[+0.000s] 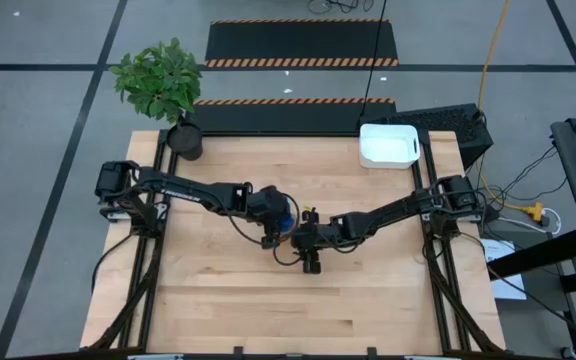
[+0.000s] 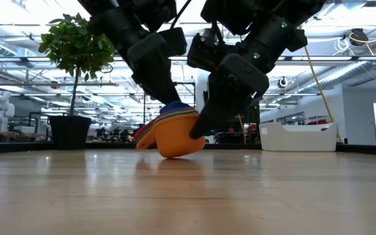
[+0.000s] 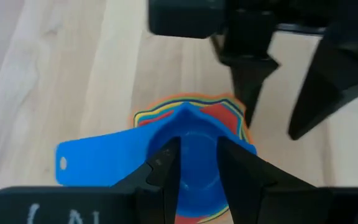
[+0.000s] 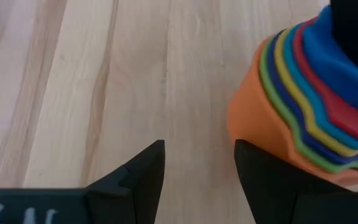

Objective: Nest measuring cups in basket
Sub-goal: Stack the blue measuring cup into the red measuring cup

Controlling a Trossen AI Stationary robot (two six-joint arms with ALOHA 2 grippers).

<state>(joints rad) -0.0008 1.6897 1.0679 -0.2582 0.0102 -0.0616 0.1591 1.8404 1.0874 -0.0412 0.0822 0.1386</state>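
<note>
The measuring cups are nested in one stack, orange outermost and blue innermost. The stack sits tilted at the table's middle, resting on the orange cup's round underside. My left gripper comes down onto the stack from above, open by a narrow gap, fingertips in the blue cup's hollow. My right gripper stands open beside the stack, with bare table between its fingers. The white basket sits at the far right corner, with no cups in it. My left gripper reaches slanting down into the hollow of the innermost blue cup, whose handle sticks out sideways. Both fingertips are inside it, and nothing shows pinched between them. The stack stays on the table, tilted. My right gripper bears with the outer side of one finger on the orange cup's outer wall, low down. It comes slanting down from the table's right.
A dark pot with a green plant stands at the far left corner. The two arms meet closely at the table's middle. Bare wood lies toward the near edge.
</note>
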